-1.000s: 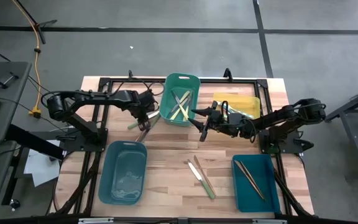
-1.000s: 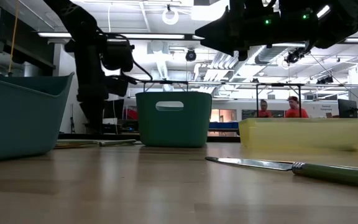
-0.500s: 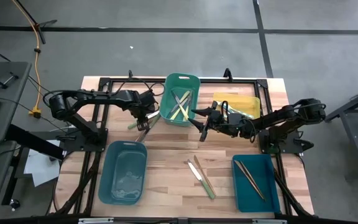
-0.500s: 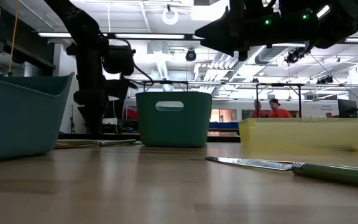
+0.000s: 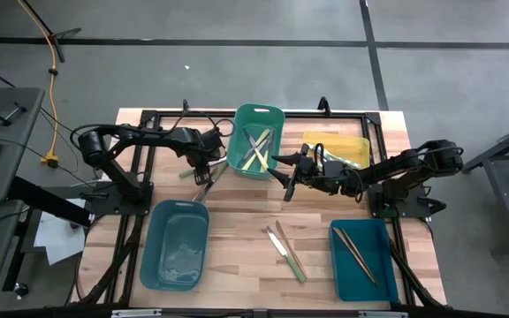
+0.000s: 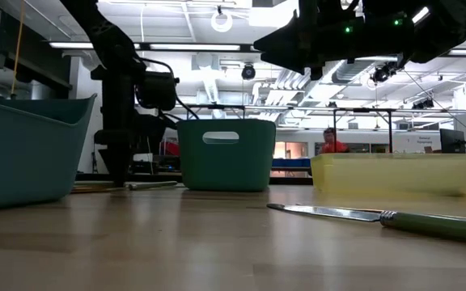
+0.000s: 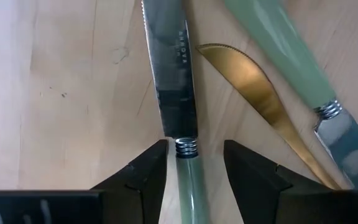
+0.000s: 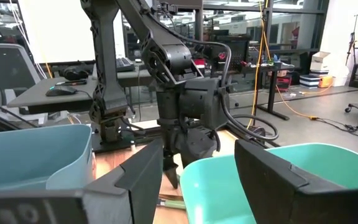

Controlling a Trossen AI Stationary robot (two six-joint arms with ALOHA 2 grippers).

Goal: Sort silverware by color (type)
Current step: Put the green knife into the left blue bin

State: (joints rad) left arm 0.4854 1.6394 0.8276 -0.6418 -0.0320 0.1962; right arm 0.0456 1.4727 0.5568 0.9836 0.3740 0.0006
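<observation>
Several pieces of silverware (image 5: 204, 183) lie flat on the wooden table left of the green bin (image 5: 256, 115). My left gripper (image 5: 203, 168) points down right over them and is open. In the left wrist view its fingers (image 7: 145, 177) stand on either side of a pale green-handled knife (image 7: 173, 81), where blade meets handle, with a gap on each side. A gold-brown knife (image 7: 253, 93) and another green-handled piece (image 7: 284, 50) lie beside it. My right gripper (image 5: 284, 177) hangs open and level above the table's middle, holding nothing.
The green bin holds several pale-handled pieces (image 5: 256, 152). A yellow bin (image 5: 336, 140) stands at the far right. A teal bin (image 5: 153, 247) sits near left, and another (image 5: 341, 265) near right holds brown pieces. Loose knives (image 5: 285, 249) lie at the near middle. A person (image 6: 330, 144) is beyond the table.
My left gripper has come down toward the silverware on the table left of the green bin. The silverware has not moved.
</observation>
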